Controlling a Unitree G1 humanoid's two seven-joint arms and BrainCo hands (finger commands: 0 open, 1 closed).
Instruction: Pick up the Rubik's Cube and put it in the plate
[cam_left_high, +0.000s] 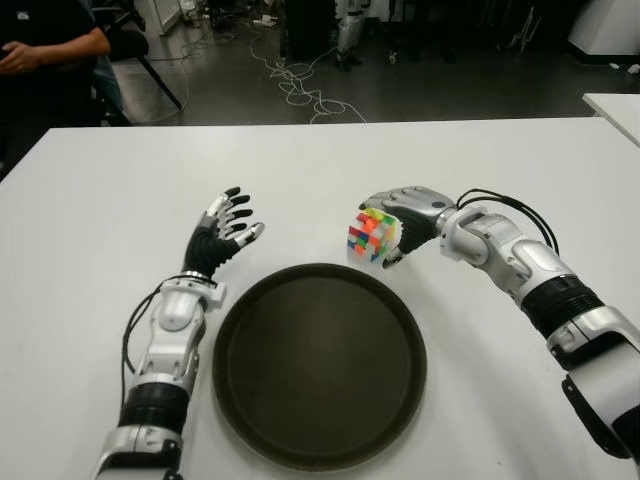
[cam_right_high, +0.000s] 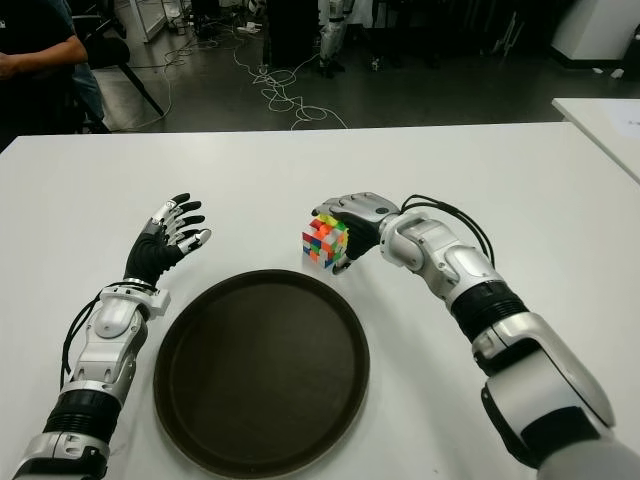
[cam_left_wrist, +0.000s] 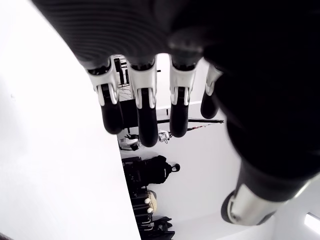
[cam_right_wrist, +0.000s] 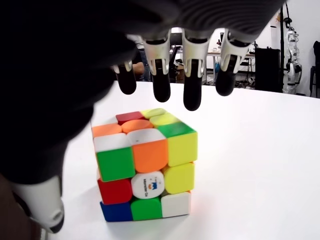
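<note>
Smooth white desk (cam_left_high: 90, 190). Rubik's Cube (cam_left_high: 373, 234), glossy scrambled 3x3 w/ rounded stickers, sits on desk just behind round dark plate (cam_left_high: 320, 455); plate holds nothing. Right hand (cam_left_high: 404, 222) cupped over cube, fingers spread, not gripping. Left hand (cam_left_high: 222, 233) fingers spread, holds nothing, left of plate.

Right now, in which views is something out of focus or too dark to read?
Right wrist view: the right hand is a dark blur up close, while the Rubik's Cube under it is sharp. Left wrist view: the left hand is dark and soft. Eye views: the plate reads dark, with little detail.
</note>
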